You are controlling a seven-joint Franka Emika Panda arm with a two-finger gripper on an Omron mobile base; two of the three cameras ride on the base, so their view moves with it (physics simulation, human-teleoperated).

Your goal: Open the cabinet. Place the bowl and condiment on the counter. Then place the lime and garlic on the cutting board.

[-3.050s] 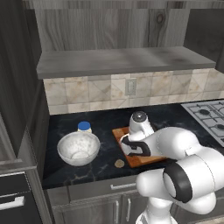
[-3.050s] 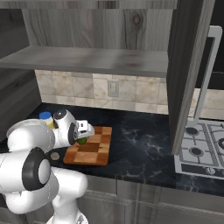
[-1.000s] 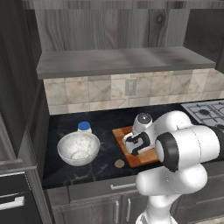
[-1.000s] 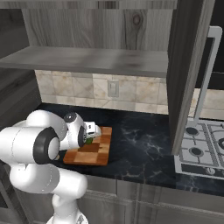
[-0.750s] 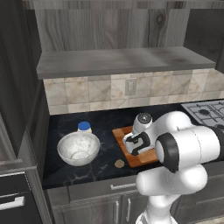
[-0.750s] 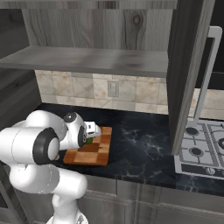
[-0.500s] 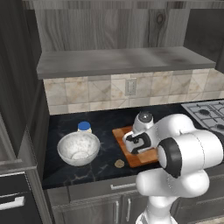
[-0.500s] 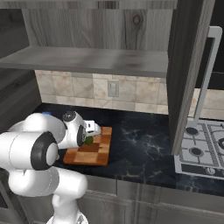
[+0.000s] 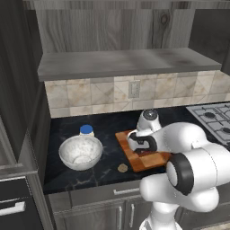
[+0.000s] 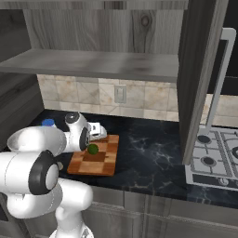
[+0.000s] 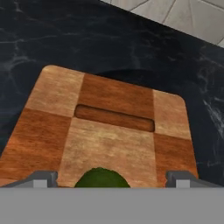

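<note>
Hand view: the lime [image 11: 102, 178] is seen resting on the cutting board [image 11: 109, 131], cut off by the lower edge, midway between the spread fingertips of the gripper [image 11: 111, 178], released. Compared with a second ago, little is changed. The garlic [image 9: 122, 168] lies on the counter [image 9: 105, 130] beside the board; the bowl [image 9: 81, 152] partly hides the condiment [image 9: 86, 130].

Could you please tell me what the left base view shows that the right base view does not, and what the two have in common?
Left base view alone, clear of the arm: the bowl on the counter, the condiment just behind it, and the garlic lying on the counter off the cutting board's near corner.

Right base view alone: the lime resting on the cutting board, and the cabinet door swung open.

Both: the bowl, the condiment and the garlic, partly hidden by the arm in the right base view, the cutting board, the black counter, the stove and the grey shelf.
</note>
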